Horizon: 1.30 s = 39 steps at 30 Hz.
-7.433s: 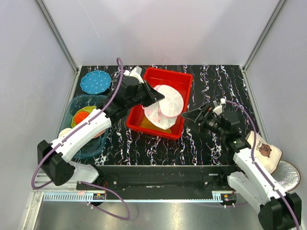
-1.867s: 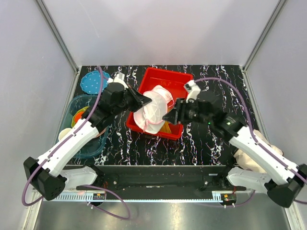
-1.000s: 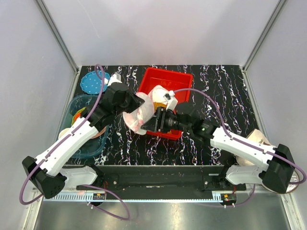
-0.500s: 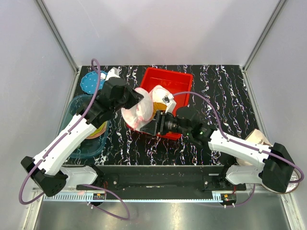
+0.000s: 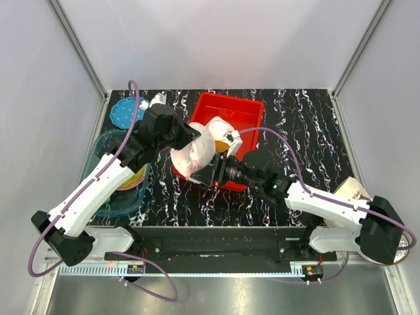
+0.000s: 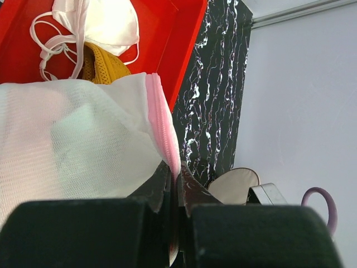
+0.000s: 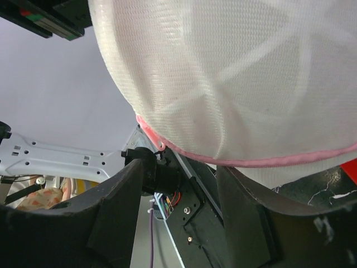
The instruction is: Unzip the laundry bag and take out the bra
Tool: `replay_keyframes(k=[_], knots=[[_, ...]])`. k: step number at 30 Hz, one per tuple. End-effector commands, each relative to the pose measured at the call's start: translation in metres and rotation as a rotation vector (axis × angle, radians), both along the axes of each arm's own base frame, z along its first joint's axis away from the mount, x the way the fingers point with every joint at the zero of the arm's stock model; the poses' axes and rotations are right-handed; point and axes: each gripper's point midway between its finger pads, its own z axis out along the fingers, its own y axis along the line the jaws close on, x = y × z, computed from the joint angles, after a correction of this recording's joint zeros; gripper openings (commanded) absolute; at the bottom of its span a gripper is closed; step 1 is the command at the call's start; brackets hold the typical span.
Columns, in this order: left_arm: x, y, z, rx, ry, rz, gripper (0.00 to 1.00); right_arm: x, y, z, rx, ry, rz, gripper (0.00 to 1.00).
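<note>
Top view, bag: The laundry bag hung clear of the table, over the near-left corner of the red bin, roughly midway between the left and right edges.
Top view, bra: The bra showed only as a pink patch through the mesh, inside the bag.
Top view, claws: My left claw met the bag's upper far-left side. My right claw sat low at its near side.
Top view, left edge: A blue lid lay near the far-left corner. A teal tub sat along the left edge.
Left wrist, claw: My left claw was pressed together, pinching the bag's pink zipper edging.
Left wrist, bin: A mustard-yellow cloth and a pale piece with thin cords lay inside the red bin, beyond the mesh.
Right wrist, claw: My right claw was partly open, with nothing between its fingers.
Right wrist, bag: White mesh filled the view above my fingertips, the pink edging curving across just beyond them. I could not tell whether I touched it.
</note>
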Motion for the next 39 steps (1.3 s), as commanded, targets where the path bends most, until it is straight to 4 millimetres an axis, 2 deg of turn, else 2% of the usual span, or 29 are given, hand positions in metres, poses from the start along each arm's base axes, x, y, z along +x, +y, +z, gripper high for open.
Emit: replay_keyframes(k=[1, 12, 28, 39], knots=[[-0.001, -0.003, 0.022, -0.062, -0.03, 0.004, 0.0, 0.008, 0.006, 0.032, 0.081, -0.102, -0.024, 0.62], [-0.004, 0.001, 0.026, -0.066, -0.024, 0.02, 0.0, 0.017, 0.011, 0.046, 0.091, -0.177, -0.039, 0.62], [-0.009, 0.009, 0.022, -0.031, -0.011, 0.027, 0.0, 0.011, 0.013, 0.062, 0.114, -0.259, 0.004, 0.6], [-0.014, 0.009, 0.033, -0.019, 0.041, 0.016, 0.0, 0.0, 0.021, 0.069, 0.111, -0.28, 0.09, 0.61]])
